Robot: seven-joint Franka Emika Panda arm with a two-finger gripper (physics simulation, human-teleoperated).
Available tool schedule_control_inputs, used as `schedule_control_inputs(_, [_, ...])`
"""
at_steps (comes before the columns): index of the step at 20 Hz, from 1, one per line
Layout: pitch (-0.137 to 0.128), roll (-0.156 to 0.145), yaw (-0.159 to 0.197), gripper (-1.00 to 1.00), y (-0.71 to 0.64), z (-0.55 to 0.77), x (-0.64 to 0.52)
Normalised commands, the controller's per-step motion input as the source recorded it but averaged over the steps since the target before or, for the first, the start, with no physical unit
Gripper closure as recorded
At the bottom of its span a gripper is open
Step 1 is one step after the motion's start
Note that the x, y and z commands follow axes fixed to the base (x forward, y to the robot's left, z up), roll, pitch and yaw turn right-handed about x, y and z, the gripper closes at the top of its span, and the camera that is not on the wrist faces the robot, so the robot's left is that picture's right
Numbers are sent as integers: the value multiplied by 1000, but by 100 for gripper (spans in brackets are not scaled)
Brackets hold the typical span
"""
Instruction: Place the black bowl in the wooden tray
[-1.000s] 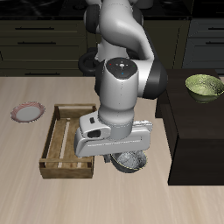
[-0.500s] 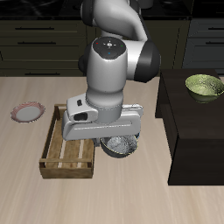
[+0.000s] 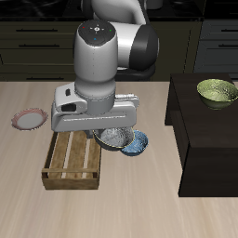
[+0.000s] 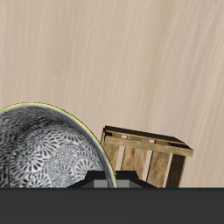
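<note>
Black bowl (image 3: 113, 138): grey-white speckled interior; wooden tray (image 3: 71, 165): light brown slats; blue patterned bowl (image 3: 138, 143); yellow-green bowl (image 3: 218, 90).

Three bowls: black bowl (image 3: 113, 138), blue bowl (image 3: 137, 144), yellow-green bowl (image 3: 218, 91); one wooden tray (image 3: 74, 163); one plate (image 3: 29, 119).

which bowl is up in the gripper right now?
The black bowl, grey-speckled inside, hangs under the gripper by the wooden tray. The blue patterned bowl sits on the table; the yellow-green bowl rests on the dark cabinet.
</note>
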Motion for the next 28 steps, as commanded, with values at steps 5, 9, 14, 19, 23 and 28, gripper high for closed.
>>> schedule_control_inputs(5, [-27,-2,-10,100,-177,96,-233])
schedule_control_inputs(9, [-38,-25,9,100,-275,175,-217])
schedule_control_inputs(14, [-18,-29,-19,100,-280,77,-108])
schedule_control_inputs(19, [1,-49,-15,100,-371,-80,-90])
schedule_control_inputs(23, [18,-21,-6,100,-121,-208,-11])
schedule_control_inputs(28, [23,-24,4,100,-143,-255,-31])
